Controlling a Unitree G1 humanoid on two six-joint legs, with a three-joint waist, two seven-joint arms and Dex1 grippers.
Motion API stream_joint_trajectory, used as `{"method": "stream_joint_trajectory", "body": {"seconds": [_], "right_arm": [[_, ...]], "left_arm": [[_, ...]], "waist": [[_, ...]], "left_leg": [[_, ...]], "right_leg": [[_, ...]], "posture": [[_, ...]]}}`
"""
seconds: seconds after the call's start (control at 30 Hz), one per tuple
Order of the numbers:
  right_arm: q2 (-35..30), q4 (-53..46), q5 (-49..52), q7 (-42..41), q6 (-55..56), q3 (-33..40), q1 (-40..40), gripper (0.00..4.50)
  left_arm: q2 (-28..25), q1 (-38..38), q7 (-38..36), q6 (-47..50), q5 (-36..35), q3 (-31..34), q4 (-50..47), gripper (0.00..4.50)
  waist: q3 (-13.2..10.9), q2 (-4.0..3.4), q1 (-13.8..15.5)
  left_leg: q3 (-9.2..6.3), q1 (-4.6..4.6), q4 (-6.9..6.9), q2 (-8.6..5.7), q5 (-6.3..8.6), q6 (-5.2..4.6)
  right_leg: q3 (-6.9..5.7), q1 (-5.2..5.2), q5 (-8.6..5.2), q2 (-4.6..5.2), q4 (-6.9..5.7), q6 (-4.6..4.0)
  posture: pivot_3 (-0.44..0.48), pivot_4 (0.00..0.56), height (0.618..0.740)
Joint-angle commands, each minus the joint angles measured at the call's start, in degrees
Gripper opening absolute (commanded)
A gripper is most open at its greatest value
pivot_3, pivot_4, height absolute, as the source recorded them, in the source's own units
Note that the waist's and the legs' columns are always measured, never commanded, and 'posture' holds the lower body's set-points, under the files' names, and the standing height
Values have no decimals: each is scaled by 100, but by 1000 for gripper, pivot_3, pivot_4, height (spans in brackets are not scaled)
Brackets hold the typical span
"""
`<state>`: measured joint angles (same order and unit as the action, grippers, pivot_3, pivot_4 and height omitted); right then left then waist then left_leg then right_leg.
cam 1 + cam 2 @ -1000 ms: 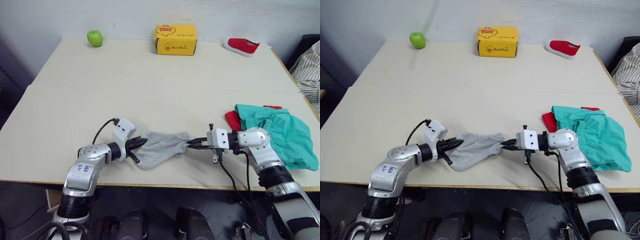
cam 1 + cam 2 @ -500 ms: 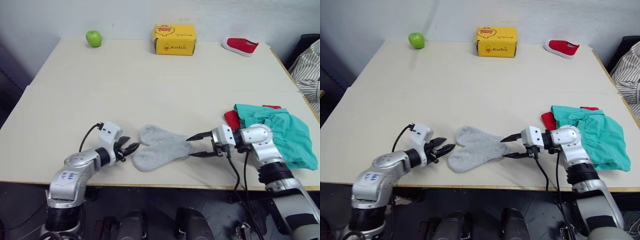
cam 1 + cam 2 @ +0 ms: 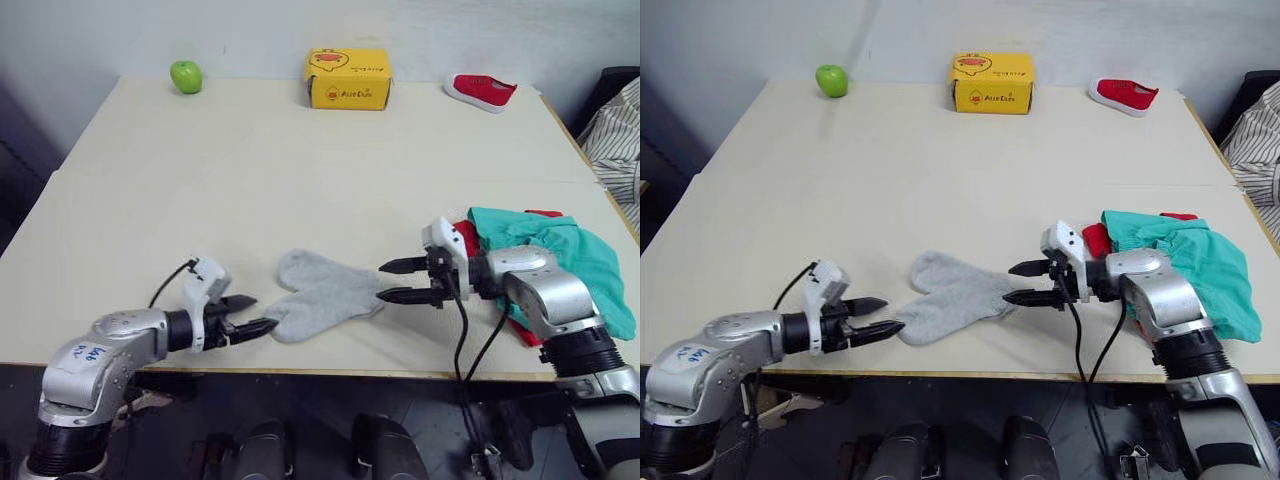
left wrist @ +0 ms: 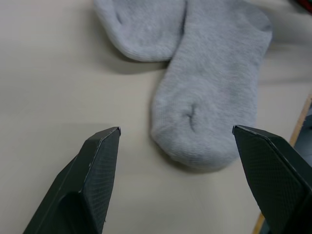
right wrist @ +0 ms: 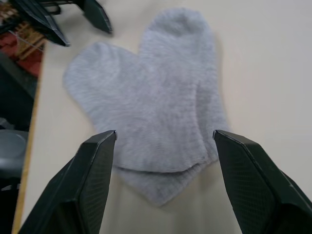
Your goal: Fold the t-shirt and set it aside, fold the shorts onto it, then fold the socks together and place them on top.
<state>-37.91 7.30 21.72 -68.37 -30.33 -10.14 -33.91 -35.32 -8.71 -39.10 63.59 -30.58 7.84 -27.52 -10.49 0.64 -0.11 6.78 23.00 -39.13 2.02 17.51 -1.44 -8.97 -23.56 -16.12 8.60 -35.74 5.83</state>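
Observation:
The two light grey socks [image 3: 325, 295] lie flat near the table's front edge, overlapping at one end and splayed in a V [image 5: 156, 97]. My left gripper [image 3: 256, 313] hovers open just left of the socks' toe end [image 4: 204, 122], holding nothing. On the opposite side my right gripper [image 3: 383, 281] stands open at the socks' overlapped end, also without anything between its fingers. The teal shorts [image 3: 565, 262] sit in a folded heap at the right, on top of the red t-shirt [image 3: 464, 240], of which just the edges peek out.
A green apple [image 3: 186, 76], a yellow box [image 3: 348, 79] and a red shoe [image 3: 482, 91] stand along the table's far edge. Striped cloth [image 3: 620, 130] hangs beyond the right edge. The socks lie close to the table's front edge [image 3: 330, 372].
Both grippers opened and let go of the socks, which dropped from a stretched hold to lie flat on the table. The left arm drew back to the left; the right backed off slightly.

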Motion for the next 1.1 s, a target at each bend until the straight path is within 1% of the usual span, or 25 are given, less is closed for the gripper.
{"method": "stream_joint_trajectory", "body": {"seconds": [0.03, 0.13, 0.2, 0.37, 0.47, 0.53, 0.6, 0.7, 0.8, 0.83, 1.03, 1.1], "right_arm": [[213, -43, -163, 303, -74, -35, -206, 3203], [371, 36, -276, 245, 37, -170, -221, 3203], [427, 34, -297, 204, 69, -175, -191, 3203], [468, 91, -442, 160, 208, -302, -140, 3203], [538, 169, -503, 245, 110, -313, -164, 3203], [580, 245, -555, 288, 76, -316, -191, 2831], [597, 314, -619, 288, 88, -330, -206, 2263], [641, 348, -624, 253, 125, -298, -212, 1175], [669, 261, -538, 131, 218, -243, -168, 112], [685, 241, -525, 112, 340, -205, -148, 0], [657, -11, -299, 41, 550, 99, -43, 0], [618, -215, -124, 79, 370, 253, 15, 0]], "left_arm": [[72, 69, 310, 87, -6, -277, -366, 3863], [32, 202, 550, 27, 199, -611, -484, 3863], [-17, 239, 638, -40, 269, -691, -494, 3863], [37, 287, 771, -145, 265, -723, -455, 3863], [19, 329, 773, -200, 270, -764, -441, 3863], [-1, 345, 774, -240, 275, -776, -425, 3889], [-20, 361, 774, -274, 276, -786, -415, 3889], [-56, 398, 754, -341, 289, -802, -409, 3269], [-72, 411, 740, -469, 319, -804, -377, 2327], [-70, 414, 726, -545, 327, -791, -360, 2035], [12, 363, 553, -1077, 229, -584, -189, 29], [46, 308, 430, -1218, 116, -436, -86, 7]], "waist": [[0, 0, 0], [1, -1, 6], [1, -2, 16], [4, -6, 15], [4, -7, 12], [5, -9, 10], [6, -10, 11], [6, -10, 3], [6, -10, -1], [6, -10, -1], [6, -10, 2], [5, -10, 3]], "left_leg": [[3, 0, 0, -2, 0, -1], [4, -2, 0, -3, 0, -1], [1, -2, 0, -7, 0, -2], [1, -3, 0, -9, 0, -5], [1, -4, 0, -9, 0, -5], [2, -4, 0, -9, 0, -5], [2, -5, 0, -9, 0, -5], [2, -5, 0, -9, 0, -5], [2, -5, 3, -7, 1, -5], [2, -5, 4, -7, 1, -5], [2, -3, 5, -7, 1, -5], [2, -2, 5, -6, 1, -5]], "right_leg": [[-1, -1, 0, 0, 0, 0], [0, -1, 0, -1, -1, 0], [-1, 1, 0, -1, -1, 0], [1, 1, 0, 1, -1, 0], [1, 2, 0, 1, -1, 0], [2, 2, 0, 1, -1, 0], [2, 2, 0, 1, -1, 0], [2, 2, 0, 1, 0, 0], [1, 1, 0, 0, 1, 0], [1, 1, 0, -1, 2, 0], [0, 0, 0, 0, 5, 0], [0, 0, 0, 0, 5, 0]], "posture": [[0, 150, 740], [0, 150, 740], [0, 150, 740], [0, 150, 740], [0, 150, 740], [0, 150, 740], [0, 150, 740], [0, 150, 740], [0, 150, 740], [0, 150, 740], [0, 150, 740], [0, 150, 740]]}}
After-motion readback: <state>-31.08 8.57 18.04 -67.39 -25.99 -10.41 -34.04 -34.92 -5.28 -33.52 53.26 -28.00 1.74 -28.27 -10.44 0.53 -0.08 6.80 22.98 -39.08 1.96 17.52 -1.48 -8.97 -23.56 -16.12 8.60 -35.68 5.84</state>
